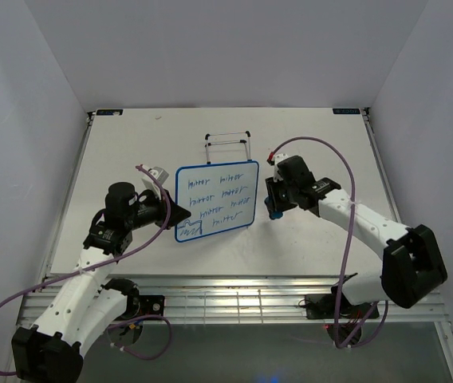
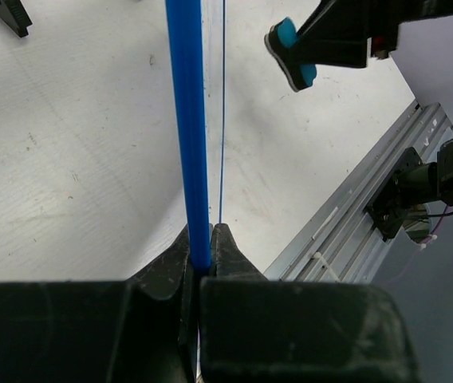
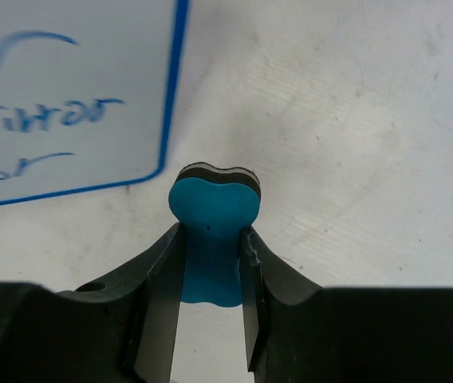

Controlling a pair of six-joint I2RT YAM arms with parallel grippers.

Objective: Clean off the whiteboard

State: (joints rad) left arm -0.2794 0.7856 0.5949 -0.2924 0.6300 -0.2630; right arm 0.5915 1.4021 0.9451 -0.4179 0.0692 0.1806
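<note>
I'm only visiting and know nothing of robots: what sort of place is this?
Probably a robotics lab test cell. Two robot arms sit at a table boxed in by plain white walls; the left gripper pinches a written-on whiteboard, and the right gripper holds a blue eraser.

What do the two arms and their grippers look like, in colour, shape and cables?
Both arms have white links between bulky black joints. The left arm and the right arm each carry a purple cable that runs in loose loops. The left gripper and right gripper are black, with two tapered fingers. A small red connector sits at the right wrist.
</note>
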